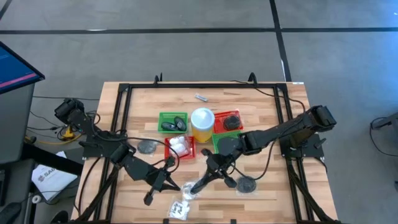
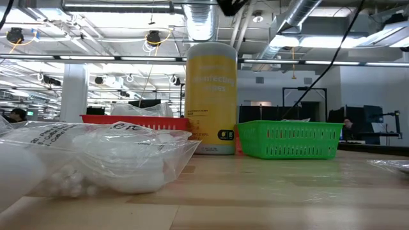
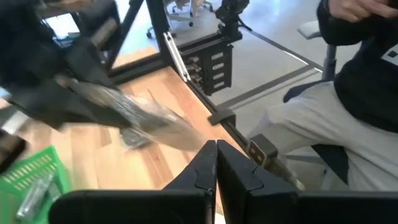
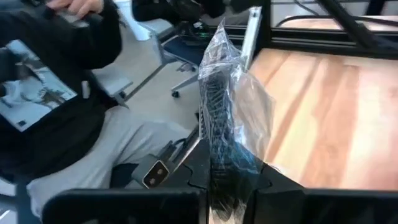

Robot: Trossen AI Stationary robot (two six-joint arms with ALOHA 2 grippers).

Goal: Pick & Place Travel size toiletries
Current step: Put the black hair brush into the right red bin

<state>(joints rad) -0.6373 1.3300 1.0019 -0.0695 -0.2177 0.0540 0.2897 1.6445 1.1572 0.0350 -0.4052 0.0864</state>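
Baskets (image 1: 173, 122) beside the yellow cup (image 1: 202, 124) already hold pieces. Right gripper (image 4: 227, 171), in front of the cup, clamps a clear bag (image 4: 231, 118) of dark pieces. Left gripper (image 3: 216, 163) waits pinched together, empty. Loose packets (image 1: 179, 207) remain farther front.

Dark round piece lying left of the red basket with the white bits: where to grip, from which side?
Likely straight from above, gripper fingers spanning the dark round piece across its rim. It lies flat on the table, so a sideways approach has little to catch. The red basket is close beside it; keep the fingers parallel to that wall.
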